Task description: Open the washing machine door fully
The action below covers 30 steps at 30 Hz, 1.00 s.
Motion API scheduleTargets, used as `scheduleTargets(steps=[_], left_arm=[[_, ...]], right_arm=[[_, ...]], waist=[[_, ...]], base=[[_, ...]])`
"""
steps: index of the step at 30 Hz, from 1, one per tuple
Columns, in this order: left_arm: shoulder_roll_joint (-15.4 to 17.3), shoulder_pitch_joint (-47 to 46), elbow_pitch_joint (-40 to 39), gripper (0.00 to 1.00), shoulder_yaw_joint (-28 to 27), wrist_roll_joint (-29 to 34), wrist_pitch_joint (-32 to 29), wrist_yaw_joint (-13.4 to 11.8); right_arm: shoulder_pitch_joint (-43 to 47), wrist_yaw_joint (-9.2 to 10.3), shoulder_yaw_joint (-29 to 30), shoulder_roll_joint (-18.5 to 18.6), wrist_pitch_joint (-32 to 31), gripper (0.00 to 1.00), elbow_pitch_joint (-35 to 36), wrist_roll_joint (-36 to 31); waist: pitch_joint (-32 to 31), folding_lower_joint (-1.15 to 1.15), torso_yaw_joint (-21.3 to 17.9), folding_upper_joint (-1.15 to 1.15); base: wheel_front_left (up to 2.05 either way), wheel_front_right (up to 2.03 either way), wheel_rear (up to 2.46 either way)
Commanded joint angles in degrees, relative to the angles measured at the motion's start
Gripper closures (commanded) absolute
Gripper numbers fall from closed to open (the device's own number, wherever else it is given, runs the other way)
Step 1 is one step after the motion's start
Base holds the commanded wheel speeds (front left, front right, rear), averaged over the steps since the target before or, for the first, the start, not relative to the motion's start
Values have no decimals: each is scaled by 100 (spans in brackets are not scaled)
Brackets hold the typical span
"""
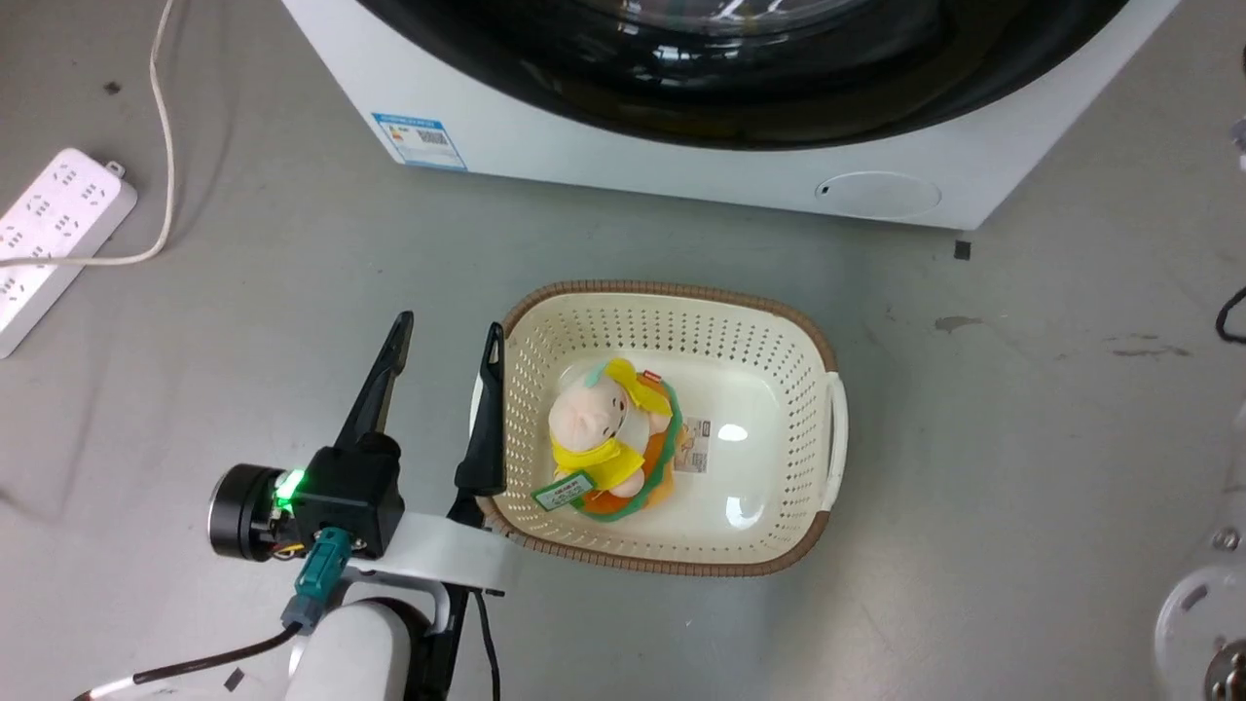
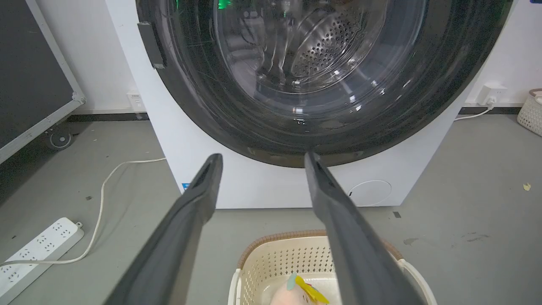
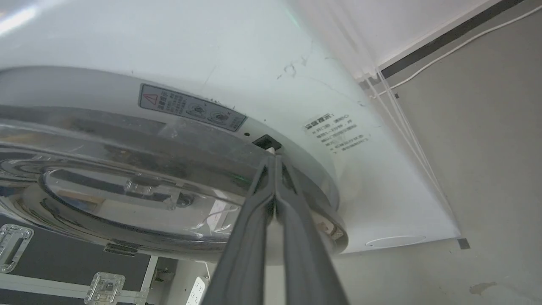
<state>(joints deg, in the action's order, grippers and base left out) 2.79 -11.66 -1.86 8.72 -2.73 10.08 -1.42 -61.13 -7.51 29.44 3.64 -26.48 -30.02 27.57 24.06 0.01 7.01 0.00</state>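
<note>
A white washing machine (image 1: 604, 146) stands on a grey floor. Its big round black door (image 2: 203, 97) fills most of the front and looks shut or barely ajar. The door seems heavy and stiff, and its glossy face and bulging glass look slippery, so the rim is probably the place to hook and pull. The right gripper (image 3: 274, 160) has its fingers pressed together, tips at that rim beside a small dark slot, gripping nothing I can make out. The left gripper (image 1: 446, 336) hangs wide open and empty before the machine, beside a cream basket (image 1: 681, 292) holding one plush toy (image 1: 604, 438).
</note>
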Motion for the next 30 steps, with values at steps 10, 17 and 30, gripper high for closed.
scheduleTargets(steps=[10,17,30], left_arm=[[7,-197,-32,0,189,-88,174,-86],[8,-258,-30,0,286,-121,258,-101],[9,-406,-22,0,438,-180,402,-149]], right_arm=[[-1009,1,842,259,-1102,100,-672,121],[-1603,1,1507,291,-1941,100,-1056,113],[-2131,2,2344,43,-3426,100,-906,-24]], waist=[[271,-1,209,0],[420,-1,274,0],[620,-1,372,0]], base=[[0,0,0],[0,0,0],[0,0,0]])
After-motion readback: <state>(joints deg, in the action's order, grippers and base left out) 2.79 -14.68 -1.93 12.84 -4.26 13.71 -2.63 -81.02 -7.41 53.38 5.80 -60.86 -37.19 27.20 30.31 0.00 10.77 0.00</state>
